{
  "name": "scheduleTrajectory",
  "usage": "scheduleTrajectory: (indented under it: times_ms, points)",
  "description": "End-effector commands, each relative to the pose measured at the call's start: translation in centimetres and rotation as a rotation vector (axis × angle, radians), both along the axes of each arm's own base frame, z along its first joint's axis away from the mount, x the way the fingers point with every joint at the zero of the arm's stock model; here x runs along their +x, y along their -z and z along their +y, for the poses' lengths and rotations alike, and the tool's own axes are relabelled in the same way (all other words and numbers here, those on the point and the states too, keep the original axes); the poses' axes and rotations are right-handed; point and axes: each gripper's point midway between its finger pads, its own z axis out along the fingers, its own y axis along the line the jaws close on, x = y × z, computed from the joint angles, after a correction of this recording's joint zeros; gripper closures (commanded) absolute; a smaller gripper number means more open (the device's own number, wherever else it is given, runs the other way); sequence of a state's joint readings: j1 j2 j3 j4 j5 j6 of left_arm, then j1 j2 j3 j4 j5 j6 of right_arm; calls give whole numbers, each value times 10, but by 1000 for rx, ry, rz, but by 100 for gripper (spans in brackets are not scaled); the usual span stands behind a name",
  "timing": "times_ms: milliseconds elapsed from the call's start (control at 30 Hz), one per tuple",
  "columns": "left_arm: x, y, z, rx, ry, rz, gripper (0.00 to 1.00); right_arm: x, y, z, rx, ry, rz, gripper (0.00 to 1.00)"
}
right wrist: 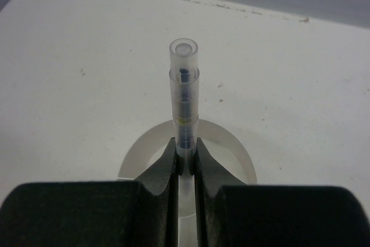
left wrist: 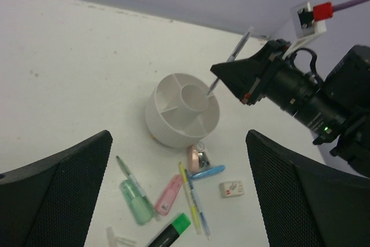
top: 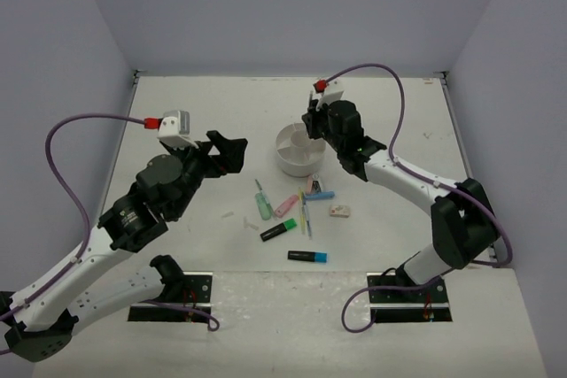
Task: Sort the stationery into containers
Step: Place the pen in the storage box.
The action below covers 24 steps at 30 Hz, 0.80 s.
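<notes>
The round white organiser [top: 299, 150] [left wrist: 173, 121] stands mid-table with its wedge compartments and central cup showing. My right gripper [top: 317, 127] [right wrist: 185, 157] is shut on a thin clear pen [right wrist: 185, 93] [left wrist: 233, 57], held steeply above the organiser rim [right wrist: 238, 150]. The pen's lower end points into the central cup. My left gripper [top: 232, 151] [left wrist: 179, 192] hangs wide open, holding nothing, left of the organiser and above loose stationery: mint marker [left wrist: 132, 201], pink marker [left wrist: 168, 194], green highlighter [top: 277, 231], yellow pen [left wrist: 191, 198], blue marker [left wrist: 208, 171] and pale eraser [left wrist: 232, 188].
A blue-capped black highlighter [top: 306, 256] lies nearest the arm bases. Small pale pieces [top: 232, 216] lie left of the green highlighter. A pink clip-like item [left wrist: 195, 157] rests against the organiser's near side. Walls close the table at the back and both sides.
</notes>
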<state>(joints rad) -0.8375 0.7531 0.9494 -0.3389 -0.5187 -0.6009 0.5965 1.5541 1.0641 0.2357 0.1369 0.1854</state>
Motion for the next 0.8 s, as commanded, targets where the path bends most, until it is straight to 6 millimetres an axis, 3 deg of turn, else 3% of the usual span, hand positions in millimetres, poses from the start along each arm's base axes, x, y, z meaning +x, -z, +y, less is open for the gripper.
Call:
scheduleTrajectory:
  times_ms: [0,233,433,633,733,767]
  points:
    - [-5,35,6,69,-8,75,0,20,-7,-1,-11,50,-61,100]
    - [-13,65,0,105,63,97,0,21,14,12,5,2,-33,100]
    - [-13,82,0,113,61,122,0,5,20,11,25,-31,1,68]
    - [-13,90,4,134,36,149,0,-9,0,1,30,-21,3,62]
    - [-14,95,15,157,-20,195,0,-36,-15,-12,33,31,45,63]
    - [-11,87,24,162,-71,198,0,-48,-17,-13,10,59,62,64]
